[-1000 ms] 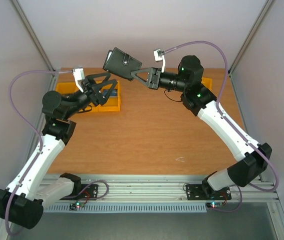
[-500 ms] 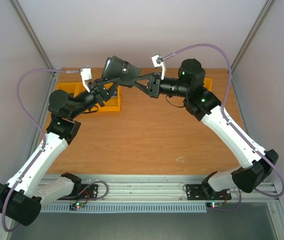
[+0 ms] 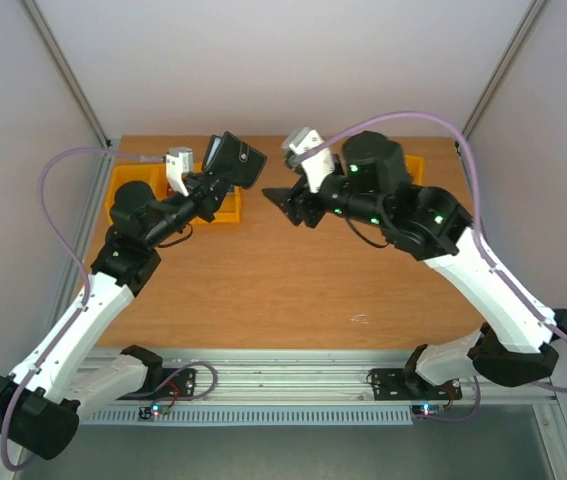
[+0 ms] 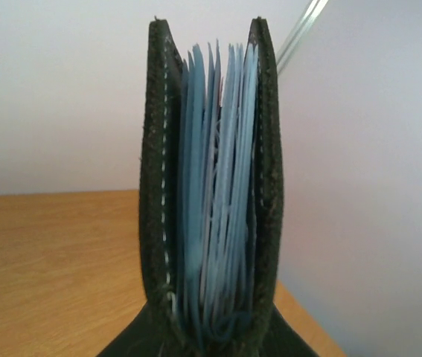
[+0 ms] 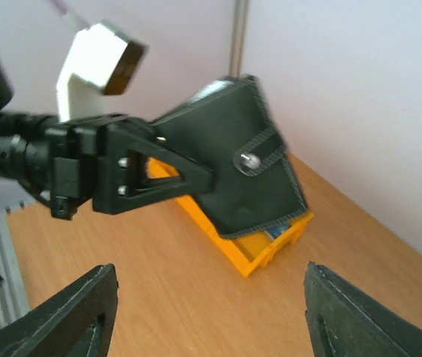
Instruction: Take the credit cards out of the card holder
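The card holder [image 3: 236,159] hangs in the air over the back left of the table, black with a snap stud, held by its lower end in my left gripper [image 3: 215,178], which is shut on it. In the left wrist view the card holder [image 4: 209,186] stands edge-on, slightly spread, with grey-blue leaves between black covers; the left gripper [image 4: 212,335] pinches its base. The credit cards are hidden inside. My right gripper [image 3: 277,196] is open and apart from the holder, to its right. Its wrist view shows the card holder [image 5: 248,175] ahead of the empty right gripper [image 5: 211,286].
A yellow bin [image 3: 225,211] sits under the holder at the back left, also seen as the yellow bin [image 5: 264,249] with something blue inside. Another yellow bin [image 3: 413,164] lies at the back right, behind the right arm. Walls close in the table's sides.
The right gripper let go of the card holder, opened and drew back to the right. The left gripper closed on the holder and now carries it alone, tilted toward the right.
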### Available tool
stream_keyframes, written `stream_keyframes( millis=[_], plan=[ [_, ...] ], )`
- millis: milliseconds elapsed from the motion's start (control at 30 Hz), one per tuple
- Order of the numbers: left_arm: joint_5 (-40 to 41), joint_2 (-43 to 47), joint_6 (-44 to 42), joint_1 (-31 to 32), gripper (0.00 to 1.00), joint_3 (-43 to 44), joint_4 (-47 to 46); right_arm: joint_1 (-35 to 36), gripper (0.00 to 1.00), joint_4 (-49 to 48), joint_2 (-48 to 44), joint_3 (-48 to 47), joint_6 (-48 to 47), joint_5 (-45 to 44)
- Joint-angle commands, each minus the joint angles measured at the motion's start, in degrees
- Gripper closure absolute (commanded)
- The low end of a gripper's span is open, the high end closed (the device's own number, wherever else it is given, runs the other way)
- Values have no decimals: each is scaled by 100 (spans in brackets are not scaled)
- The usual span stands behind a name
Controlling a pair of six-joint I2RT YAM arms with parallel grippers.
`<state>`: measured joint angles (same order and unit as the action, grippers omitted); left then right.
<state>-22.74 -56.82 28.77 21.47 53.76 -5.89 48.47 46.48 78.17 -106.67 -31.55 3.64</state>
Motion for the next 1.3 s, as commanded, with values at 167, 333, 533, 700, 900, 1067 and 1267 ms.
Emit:
stream_keyframes(
  millis=[167,333,533,700,900,1067,1267],
  plan=[
    [-304,149,-629,200,100,-48,-126,470,51,116,1200,-654,-1380,-1264],
    [-451,127,-467,208,100,-110,-315,464,56,-143,1494,-767,-1421,-1353],
    [-700,107,-555,208,100,-129,-392,471,65,-498,1642,-749,-1473,-1813],
    [-715,63,-583,211,100,-128,-379,471,67,-554,1728,-863,-1600,-1984],
    [-830,33,-660,212,100,-137,-273,490,66,-448,1899,-1090,-1764,-2068],
    [-1049,7,-685,217,100,-112,-325,722,63,-480,2129,-1283,-2227,-2523],
    [-1093,-18,-740,217,100,-111,-225,848,68,-563,2317,-1539,-2460,-2933]
  ],
)
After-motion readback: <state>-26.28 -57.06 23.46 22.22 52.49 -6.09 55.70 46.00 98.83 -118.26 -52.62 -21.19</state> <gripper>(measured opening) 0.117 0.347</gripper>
